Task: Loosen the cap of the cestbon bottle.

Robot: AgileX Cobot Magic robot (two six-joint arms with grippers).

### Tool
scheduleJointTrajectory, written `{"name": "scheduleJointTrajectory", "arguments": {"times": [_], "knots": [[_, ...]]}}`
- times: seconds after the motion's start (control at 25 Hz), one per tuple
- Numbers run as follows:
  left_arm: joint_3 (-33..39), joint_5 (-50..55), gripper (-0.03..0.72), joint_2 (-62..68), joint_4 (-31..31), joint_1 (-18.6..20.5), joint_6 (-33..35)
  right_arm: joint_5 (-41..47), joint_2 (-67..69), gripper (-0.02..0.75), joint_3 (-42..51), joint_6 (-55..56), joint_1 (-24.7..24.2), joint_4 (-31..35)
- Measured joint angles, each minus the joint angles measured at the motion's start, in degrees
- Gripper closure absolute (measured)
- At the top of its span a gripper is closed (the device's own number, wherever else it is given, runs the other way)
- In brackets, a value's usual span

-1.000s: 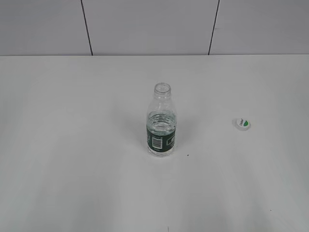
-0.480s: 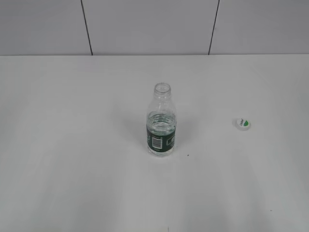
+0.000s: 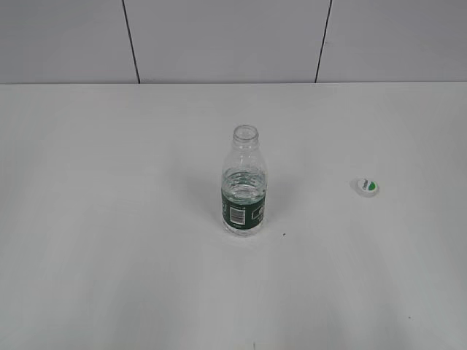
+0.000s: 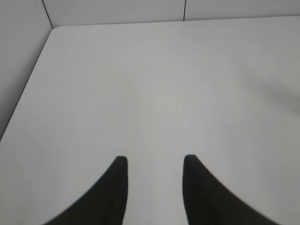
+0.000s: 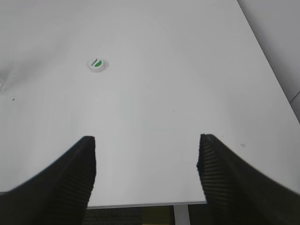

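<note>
The cestbon bottle stands upright at the middle of the white table, its neck open with no cap on it. The cap lies flat on the table to the bottle's right, logo up; it also shows in the right wrist view, far ahead of the jaws. My right gripper is open and empty over the table's near edge. My left gripper is open and empty above bare table. Neither gripper shows in the exterior view.
The white table runs back to a grey panelled wall. Its near edge and right edge show in the right wrist view. Its far left corner shows in the left wrist view.
The cap has not shifted on the table between the earlier frames and now. The bottle has not moved.
</note>
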Motion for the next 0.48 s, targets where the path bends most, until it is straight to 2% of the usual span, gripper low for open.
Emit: {"name": "scheduleJointTrajectory", "arguments": {"times": [0.48], "knots": [[0.0,0.0,0.442,0.0,-0.6,0.0,0.4,0.0,0.0,0.217,0.0,0.0,0.0,0.0]]}}
